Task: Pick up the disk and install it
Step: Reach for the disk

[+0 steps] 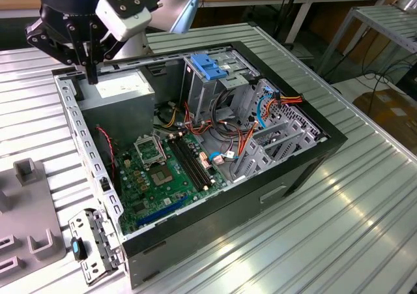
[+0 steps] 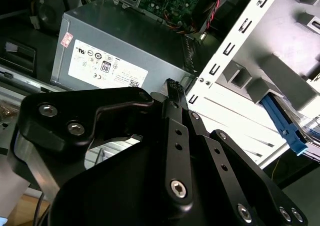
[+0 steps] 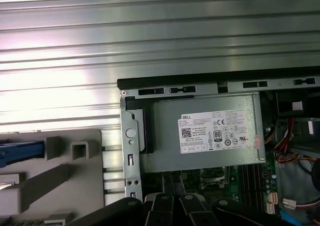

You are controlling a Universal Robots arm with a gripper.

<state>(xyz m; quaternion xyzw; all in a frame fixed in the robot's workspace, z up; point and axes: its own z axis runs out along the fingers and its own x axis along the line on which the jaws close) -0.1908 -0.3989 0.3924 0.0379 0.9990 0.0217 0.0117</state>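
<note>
Exterior view: black gripper [image 1: 92, 79] hangs closed, empty, over the open black computer case [image 1: 195, 232]; first wrist view puts the silver-grey, blue-railed disk [image 3: 20, 153] on the grey fixture [image 3: 95, 196], seemingly awaiting pickup.

The grey box [image 3: 170, 136] bears a white sticker [image 3: 217, 132]; the motherboard [image 1: 153, 176] is green, the table [image 1: 339, 229] ribbed silver.

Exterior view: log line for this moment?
end effector shut, holding nothing | hovering above power supply | computer case open on table

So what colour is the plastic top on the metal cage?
The flat plastic top is blue, clearest in the exterior view.
</note>
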